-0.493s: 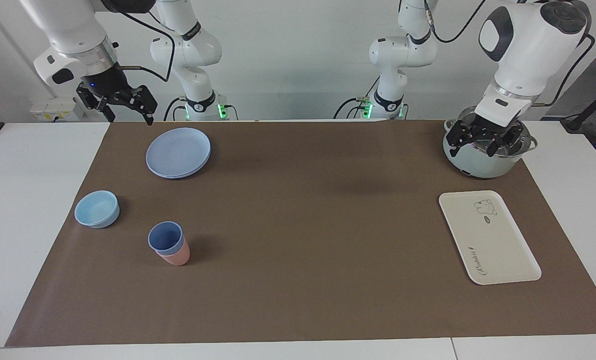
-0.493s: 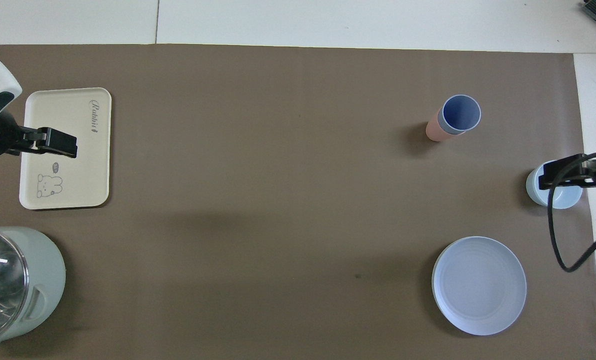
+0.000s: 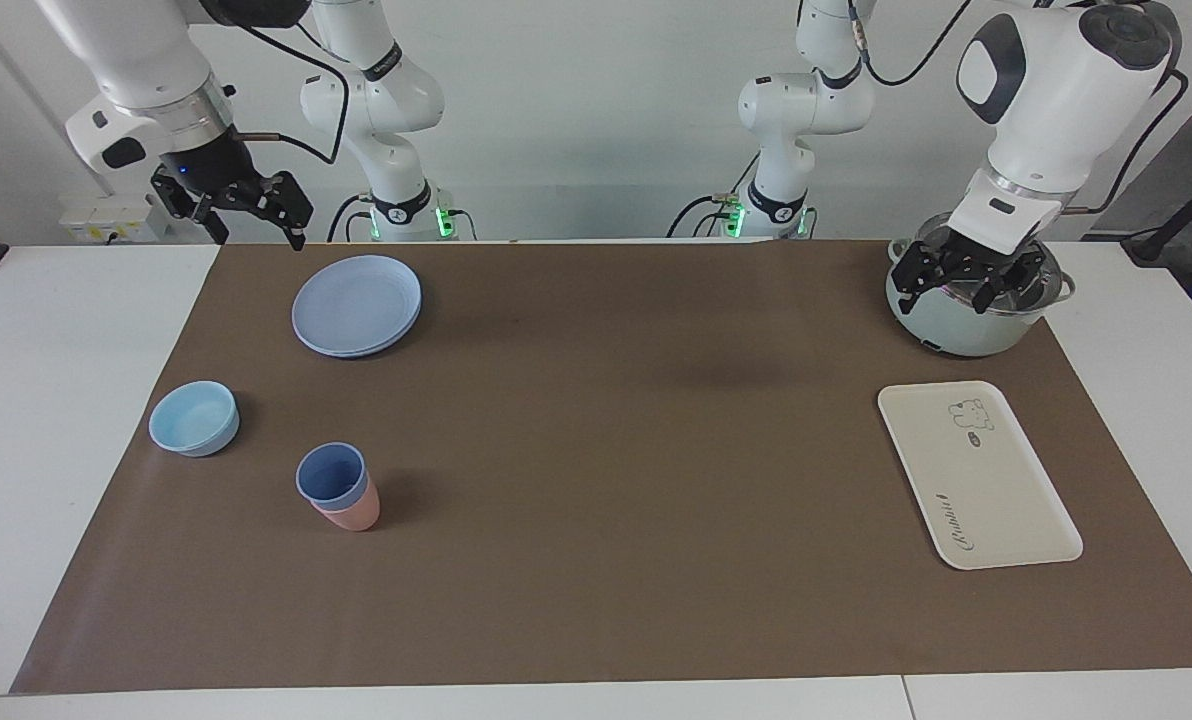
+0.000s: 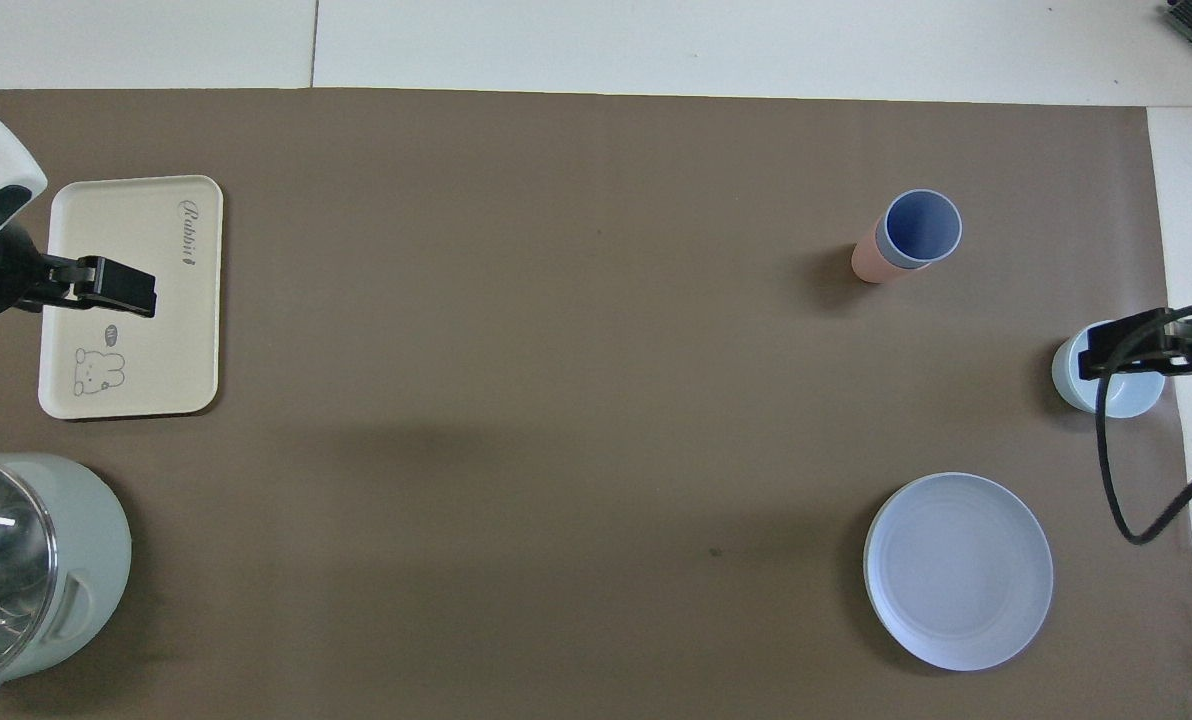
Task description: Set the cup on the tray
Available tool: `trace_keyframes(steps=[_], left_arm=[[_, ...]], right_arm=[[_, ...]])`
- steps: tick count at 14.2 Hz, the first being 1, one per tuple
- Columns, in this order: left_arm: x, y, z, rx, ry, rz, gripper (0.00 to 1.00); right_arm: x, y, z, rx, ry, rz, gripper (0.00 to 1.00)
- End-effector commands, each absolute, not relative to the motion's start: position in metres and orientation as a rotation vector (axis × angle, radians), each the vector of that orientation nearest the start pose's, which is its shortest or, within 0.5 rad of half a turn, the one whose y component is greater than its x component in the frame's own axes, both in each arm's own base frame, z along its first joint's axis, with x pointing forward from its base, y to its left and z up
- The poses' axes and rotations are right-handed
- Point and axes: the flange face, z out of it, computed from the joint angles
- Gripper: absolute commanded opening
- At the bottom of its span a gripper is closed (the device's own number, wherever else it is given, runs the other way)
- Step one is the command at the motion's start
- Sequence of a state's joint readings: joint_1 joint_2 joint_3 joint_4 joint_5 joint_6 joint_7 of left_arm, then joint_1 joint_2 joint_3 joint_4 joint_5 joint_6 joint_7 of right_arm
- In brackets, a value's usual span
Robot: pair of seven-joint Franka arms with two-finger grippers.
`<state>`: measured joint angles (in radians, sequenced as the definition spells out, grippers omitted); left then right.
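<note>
Toward right arm's end of tabletop (image 3: pixel 606 600): cup (image 3: pixel 331 474) upright, nested in pink tumbler (image 3: pixel 356 512), well apart from tray (image 3: pixel 1016 500); right end effector (image 3: pixel 246 215) nearer, raised, spread; left end effector (image 3: pixel 971 285) by tray, spread.

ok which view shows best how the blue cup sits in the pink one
The facing view: the cup shows from the side, nested upright in the pink tumbler, whose lower wall sticks out below its rim. The overhead view looks into the cup's mouth, with only a strip of pink beside it.
</note>
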<state>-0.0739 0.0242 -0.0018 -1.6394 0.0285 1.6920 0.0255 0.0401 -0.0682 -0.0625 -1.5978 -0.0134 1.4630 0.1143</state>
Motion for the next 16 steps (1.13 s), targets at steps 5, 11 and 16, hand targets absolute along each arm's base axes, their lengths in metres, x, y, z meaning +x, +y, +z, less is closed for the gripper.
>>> trace_keyframes(steps=[5,11,16], left_arm=[[0.560,-0.039,0.591,-3.100,0.157,-0.068,1.00],[0.560,-0.037,0.590,-3.100,0.155,-0.066,1.00],[0.561,-0.037,0.591,-3.100,0.153,-0.075,1.00]], right_arm=[[0.520,-0.016,0.639,-3.137,0.181,0.070,1.00],[0.553,-0.027,0.585,-3.080,-0.131,-0.234,1.00],[0.589,-0.079,0.508,-2.966,-0.628,-0.401,1.00]])
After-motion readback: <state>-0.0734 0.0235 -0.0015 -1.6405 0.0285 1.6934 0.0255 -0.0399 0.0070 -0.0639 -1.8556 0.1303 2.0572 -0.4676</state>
